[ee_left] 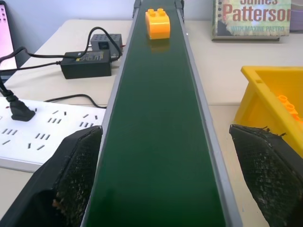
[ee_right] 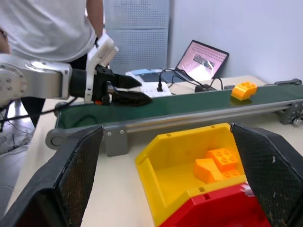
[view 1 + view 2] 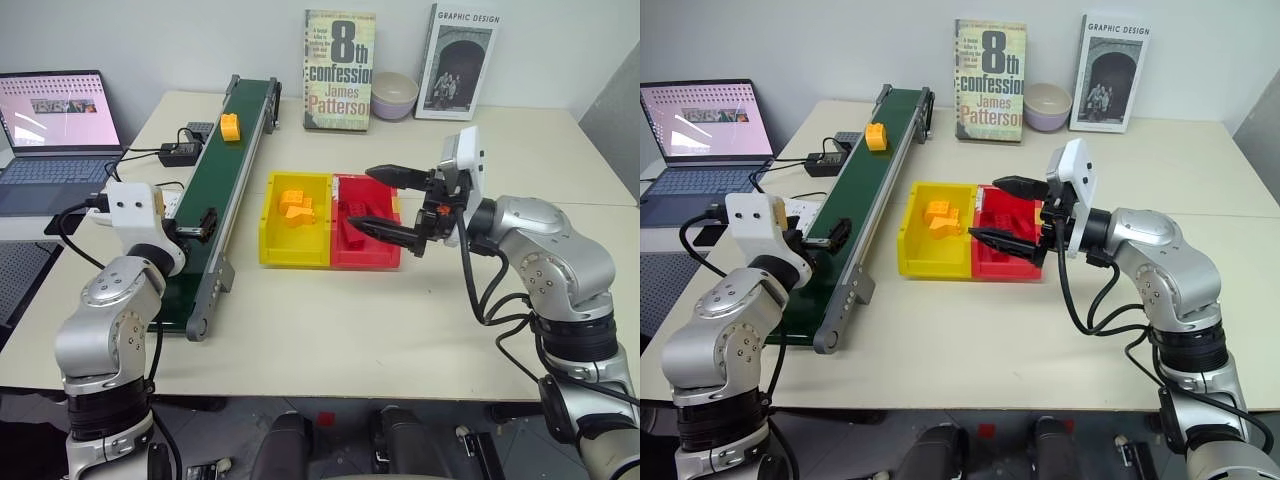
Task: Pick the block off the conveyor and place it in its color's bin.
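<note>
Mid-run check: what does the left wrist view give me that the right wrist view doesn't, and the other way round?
Left wrist view alone: the bottom edge of the Patterson book. Right wrist view alone: the left gripper open over the conveyor's near end, the laptop, the red bin, and a person standing behind. Both: the yellow-orange block on the conveyor and the yellow bin holding orange bricks.
</note>
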`<state>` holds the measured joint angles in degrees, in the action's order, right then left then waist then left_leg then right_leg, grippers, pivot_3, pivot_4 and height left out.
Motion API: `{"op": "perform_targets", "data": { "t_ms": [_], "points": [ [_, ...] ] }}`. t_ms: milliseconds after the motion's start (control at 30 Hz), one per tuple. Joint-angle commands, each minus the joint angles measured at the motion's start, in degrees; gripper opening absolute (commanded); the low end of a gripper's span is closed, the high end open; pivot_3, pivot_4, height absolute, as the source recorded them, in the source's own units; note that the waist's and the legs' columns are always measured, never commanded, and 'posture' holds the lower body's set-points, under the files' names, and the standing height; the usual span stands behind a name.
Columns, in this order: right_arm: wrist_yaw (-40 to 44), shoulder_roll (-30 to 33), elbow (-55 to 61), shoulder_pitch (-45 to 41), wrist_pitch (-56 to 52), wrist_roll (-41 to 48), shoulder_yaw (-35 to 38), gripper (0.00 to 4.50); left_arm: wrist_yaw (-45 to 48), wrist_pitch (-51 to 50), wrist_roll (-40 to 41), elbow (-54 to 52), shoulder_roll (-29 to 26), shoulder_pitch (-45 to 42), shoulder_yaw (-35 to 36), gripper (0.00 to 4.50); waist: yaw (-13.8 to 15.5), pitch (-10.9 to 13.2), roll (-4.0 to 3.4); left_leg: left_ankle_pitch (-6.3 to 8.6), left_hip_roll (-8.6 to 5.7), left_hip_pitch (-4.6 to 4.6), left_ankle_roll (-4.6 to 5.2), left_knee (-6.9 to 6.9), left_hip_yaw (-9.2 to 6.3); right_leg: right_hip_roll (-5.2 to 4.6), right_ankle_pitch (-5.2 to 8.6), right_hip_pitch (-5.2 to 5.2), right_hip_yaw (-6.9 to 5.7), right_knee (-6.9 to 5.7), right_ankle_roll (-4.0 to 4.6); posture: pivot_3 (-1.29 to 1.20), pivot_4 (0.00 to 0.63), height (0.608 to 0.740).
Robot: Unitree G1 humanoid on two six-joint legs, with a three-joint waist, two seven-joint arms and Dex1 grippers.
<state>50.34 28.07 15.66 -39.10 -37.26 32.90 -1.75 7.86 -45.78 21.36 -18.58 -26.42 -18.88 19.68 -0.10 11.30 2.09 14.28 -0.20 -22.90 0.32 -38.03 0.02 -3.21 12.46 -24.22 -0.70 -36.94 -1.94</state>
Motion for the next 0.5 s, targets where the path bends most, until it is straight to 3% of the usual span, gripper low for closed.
{"op": "perform_targets", "data": {
  "t_ms": [33, 500],
  "points": [
    [0.2, 0.5, 2.6, -0.5, 0.5, 1.4, 1.0, 4.5, -0.8, 1.2, -0.7, -0.8, 0.2, -2.7, -0.5, 4.48, 0.0, 0.0, 0.0, 0.0, 0.0, 0.0, 0.0, 0.0, 0.0, 0.0, 0.0, 0.0, 0.0, 0.0, 0.0, 0.0, 0.15, 0.74],
    [0.5, 1.4, 5.3, 0.2, -0.4, 3.3, 0.9, 4.5, -1.0, 1.5, -2.3, 1.4, 0.1, -4.3, -1.5, 4.48, 0.0, 0.0, 0.0, 0.0, 0.0, 0.0, 0.0, 0.0, 0.0, 0.01, 0.0, 0.0, 0.0, -0.01, 0.0, 0.0, 0.15, 0.74]
  ]
}}
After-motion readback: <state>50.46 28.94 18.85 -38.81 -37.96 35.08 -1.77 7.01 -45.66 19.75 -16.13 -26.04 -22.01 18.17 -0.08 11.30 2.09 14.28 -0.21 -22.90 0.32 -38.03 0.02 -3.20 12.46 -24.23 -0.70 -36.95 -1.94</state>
